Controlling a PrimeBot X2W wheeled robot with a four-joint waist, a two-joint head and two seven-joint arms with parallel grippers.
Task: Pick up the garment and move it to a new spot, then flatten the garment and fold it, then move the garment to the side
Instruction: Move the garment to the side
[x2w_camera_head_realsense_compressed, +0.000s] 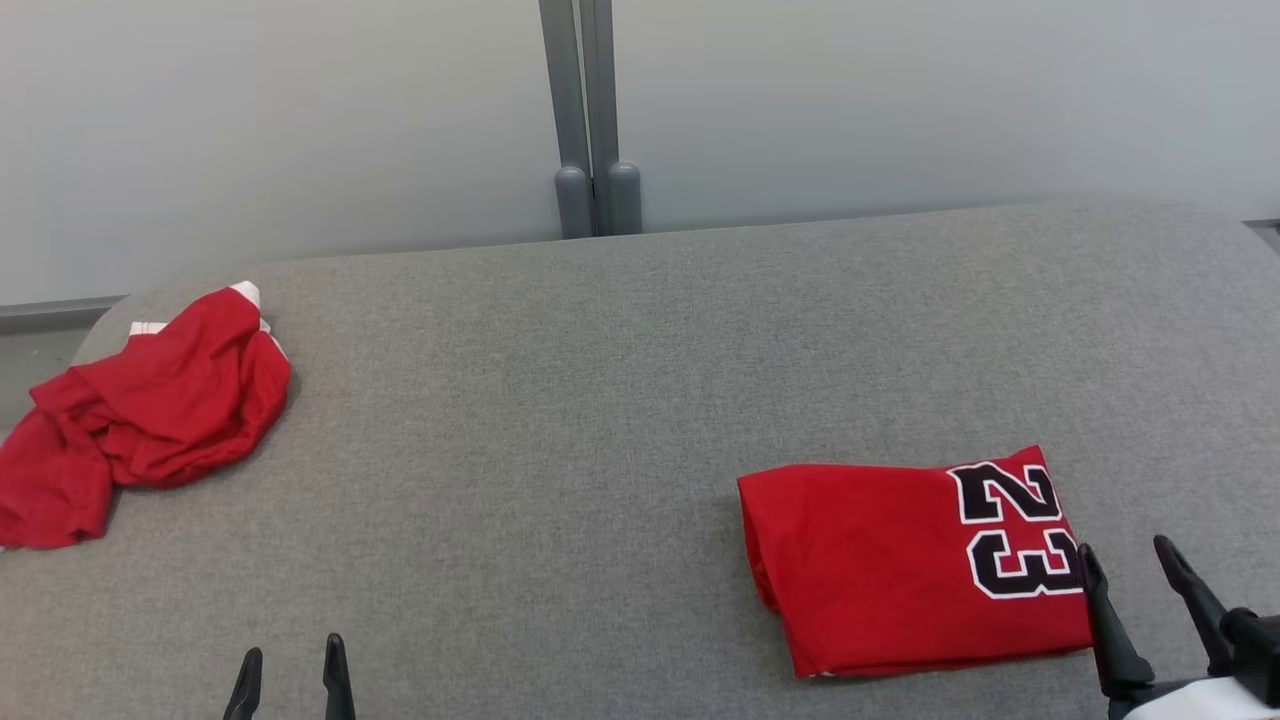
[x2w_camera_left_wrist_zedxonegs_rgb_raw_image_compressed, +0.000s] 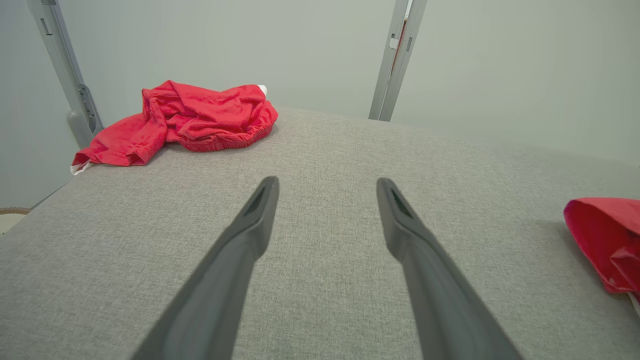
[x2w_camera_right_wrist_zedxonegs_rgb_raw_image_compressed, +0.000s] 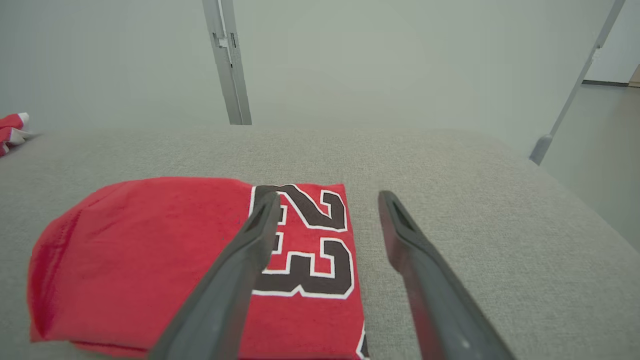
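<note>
Fabric of the folded red jersey (x2w_camera_head_realsense_compressed: 900, 560), lying lower right on the counter (x2w_camera_head_realsense_compressed: 600, 400), looks light, soft and slippy to us; we would pinch its thick folded edge. Right gripper (x2w_camera_head_realsense_compressed: 1125, 548) and left gripper (x2w_camera_head_realsense_compressed: 291, 648) stand wide, holding nothing.

Lower right, folded jersey (x2w_camera_head_realsense_compressed: 880, 560): red cloth, matt, smooth, slight creasing at the folded edge. Its "23" (x2w_camera_head_realsense_compressed: 1010, 530): black w/ white outline, flat finish; printed or stitched, can't tell. Left edge, crumpled garment (x2w_camera_head_realsense_compressed: 150, 410): same red cloth, matt, heavily wrinkled, white trim. Padded surface (x2w_camera_head_realsense_compressed: 560, 420): grey woven fabric, coarse, matt. Top centre, posts (x2w_camera_head_realsense_compressed: 590, 110): grey, smooth, low sheen, prob. metal. Wall (x2w_camera_head_realsense_compressed: 250, 130): pale, smooth, matt. Left gripper (x2w_camera_head_realsense_compressed: 292, 655) & right gripper (x2w_camera_head_realsense_compressed: 1125, 548): dark, smooth, matt, plastic-like.
</note>
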